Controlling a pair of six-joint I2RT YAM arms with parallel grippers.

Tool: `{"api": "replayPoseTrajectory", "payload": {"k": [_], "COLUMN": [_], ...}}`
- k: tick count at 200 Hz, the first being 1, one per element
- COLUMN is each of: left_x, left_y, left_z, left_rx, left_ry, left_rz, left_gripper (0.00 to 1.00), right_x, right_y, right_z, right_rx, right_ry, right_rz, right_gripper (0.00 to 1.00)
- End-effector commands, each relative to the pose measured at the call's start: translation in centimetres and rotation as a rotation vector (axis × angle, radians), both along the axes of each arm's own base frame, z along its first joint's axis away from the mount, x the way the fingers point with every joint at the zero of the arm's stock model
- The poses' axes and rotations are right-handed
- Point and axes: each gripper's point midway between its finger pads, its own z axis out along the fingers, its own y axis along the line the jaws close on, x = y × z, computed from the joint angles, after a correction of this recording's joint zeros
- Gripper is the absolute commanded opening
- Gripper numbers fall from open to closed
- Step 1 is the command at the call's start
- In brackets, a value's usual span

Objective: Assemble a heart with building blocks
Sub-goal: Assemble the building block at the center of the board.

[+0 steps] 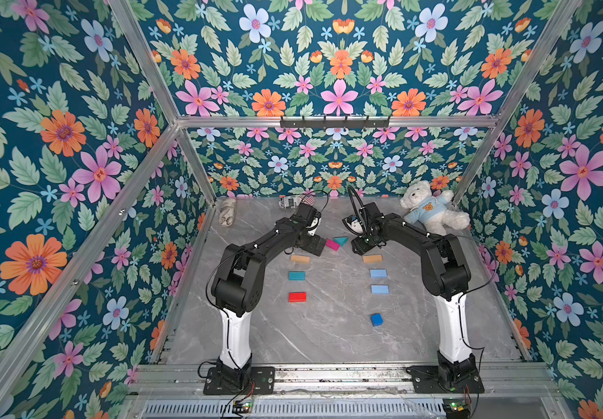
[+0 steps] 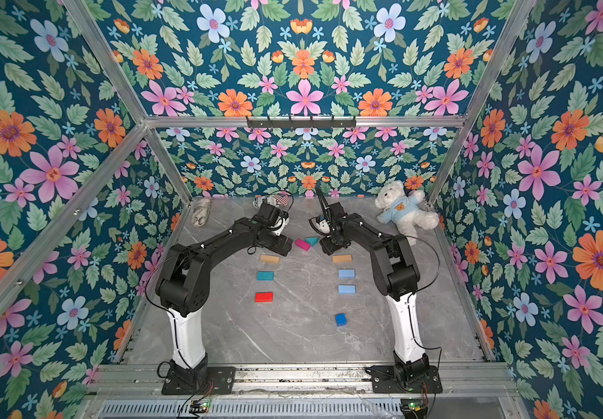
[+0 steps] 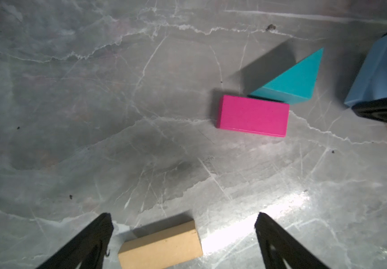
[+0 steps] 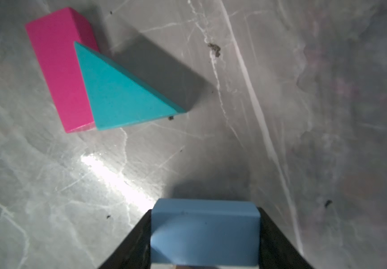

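1. Ten building blocks (image 2: pixel 264 275) show in all, nine lying on the grey marble tabletop (image 1: pixel 329 337) and one held. The heart (image 2: pixel 312 241) is unfinished: two loose columns with gaps, unjoined at the end nearer the arm bases.
2. Behind the left gripper (image 1: pixel 317 248), toward its arm's base, runs one column. The left tan block (image 1: pixel 300 258) is just beside the gripper, then come the teal rectangle (image 1: pixel 296 275) and the red block (image 1: pixel 297 297), each apart from the next.
3. The left gripper's fingers (image 3: pixel 99 233) stand spread wide and hold nothing. In the left wrist view the left tan block lies low between them, nearer one finger and ungripped.
4. Ahead of the left gripper, between the two grippers, the magenta block (image 1: pixel 332 244) and the teal triangle (image 1: pixel 342 240) touch along one edge. The triangle is on the side nearer the right gripper (image 4: pixel 205 210).
5. The right gripper is clamped on a light blue block (image 4: pixel 205 233), one finger on each side. It is near the teal triangle but apart from it.
6. Behind the right gripper, toward its base, the right tan block (image 1: pixel 372 258) is just beside it. Next come a light blue rectangle (image 1: pixel 378 273) and a second light blue rectangle (image 1: pixel 380 289), and well apart from them the dark blue cube (image 1: pixel 376 319).
7. Well apart from the right gripper, beyond its arm in the far corner, lies a white teddy bear (image 1: pixel 430 212) in a pale blue top.
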Motion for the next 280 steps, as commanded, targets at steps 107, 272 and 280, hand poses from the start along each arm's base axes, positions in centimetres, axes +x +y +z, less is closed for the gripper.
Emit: {"api": "replayPoseTrajectory", "payload": {"k": [107, 272, 280], "left_x": [0.0, -0.7, -0.7], "left_y": [1.2, 1.6, 1.6], "left_z": [0.0, -0.7, -0.6], "left_rx": [-0.014, -0.022, -0.022], "left_ry": [-0.003, 0.013, 0.013], "left_rz": [0.019, 0.029, 0.03], "left_gripper": [0.99, 1.0, 0.99], "right_x": [0.9, -0.3, -0.2], "right_y": [2.2, 1.6, 1.6], "right_z": [-0.8, -1.0, -0.9], "right_rx": [-0.013, -0.021, -0.022], "right_ry": [0.013, 0.068, 0.064], "right_rz": [0.049, 0.027, 0.024], "right_gripper": [0.14, 0.85, 0.87]}}
